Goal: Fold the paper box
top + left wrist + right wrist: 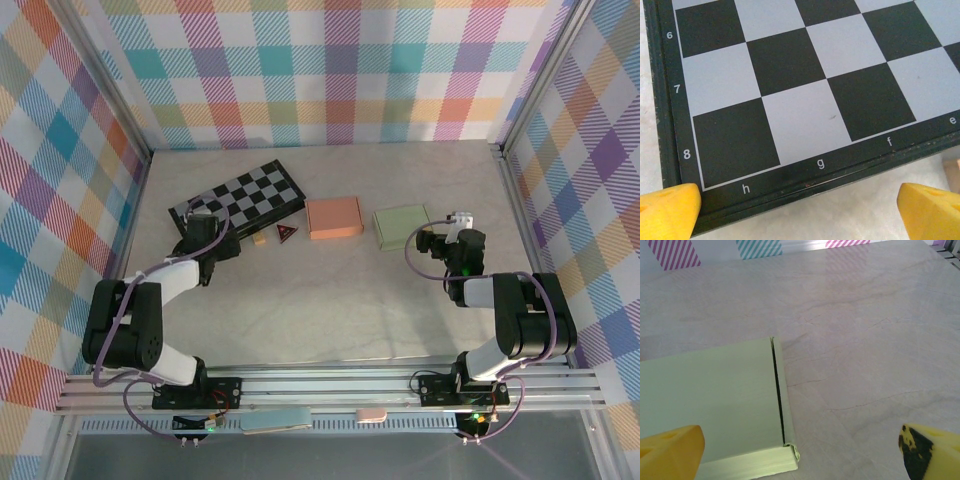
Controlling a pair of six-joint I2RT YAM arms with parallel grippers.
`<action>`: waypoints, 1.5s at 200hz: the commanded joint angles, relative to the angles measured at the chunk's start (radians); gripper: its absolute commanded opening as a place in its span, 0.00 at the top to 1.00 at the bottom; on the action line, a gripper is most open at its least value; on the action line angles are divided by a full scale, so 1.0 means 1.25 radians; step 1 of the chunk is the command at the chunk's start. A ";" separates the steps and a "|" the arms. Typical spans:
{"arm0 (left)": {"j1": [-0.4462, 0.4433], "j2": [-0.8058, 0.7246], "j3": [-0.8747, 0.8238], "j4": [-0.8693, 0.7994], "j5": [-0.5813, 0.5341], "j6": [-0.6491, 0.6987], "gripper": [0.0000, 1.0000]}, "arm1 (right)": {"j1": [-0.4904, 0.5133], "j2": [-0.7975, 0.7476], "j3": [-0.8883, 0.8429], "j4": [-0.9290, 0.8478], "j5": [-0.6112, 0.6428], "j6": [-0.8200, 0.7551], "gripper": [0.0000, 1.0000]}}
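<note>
Overhead, left gripper (200, 222), right gripper (437, 240) wide, empty; closer, chessboard (795, 125) lettering, seam on green box (710, 390), perhaps its lid.

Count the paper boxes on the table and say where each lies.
2. The orange box lies mid-table, right of the chessboard; the green box lies to its right, apart from it. Another could be hidden from view.

Three walls (330, 70) covered in pastel plaid cloth, crossed by teal, orange, purple and pink bands, close in the tabletop (340, 310). Its surface is pale beige stone-look with faint thin veins. Silver metal posts (545, 90) stand at the far corners, and a ribbed aluminium rail (340, 385) runs along the near edge. The light is soft and even.
</note>
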 commanded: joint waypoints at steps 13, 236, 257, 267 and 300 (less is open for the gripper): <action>0.017 0.067 0.026 0.122 0.085 0.037 0.00 | 0.003 0.005 0.010 0.007 0.004 -0.009 0.01; 0.028 0.066 -0.203 0.580 0.164 0.104 0.00 | 0.002 0.005 0.010 0.005 0.006 -0.009 0.01; 0.028 0.067 -0.203 0.579 0.164 0.105 0.00 | 0.002 0.005 0.012 0.004 0.005 -0.009 0.01; 0.029 0.066 -0.203 0.578 0.164 0.105 0.00 | 0.002 0.005 0.011 0.005 0.006 -0.009 0.01; 0.023 0.067 -0.201 0.577 0.153 0.109 0.00 | 0.003 0.005 0.013 0.004 0.005 -0.009 0.01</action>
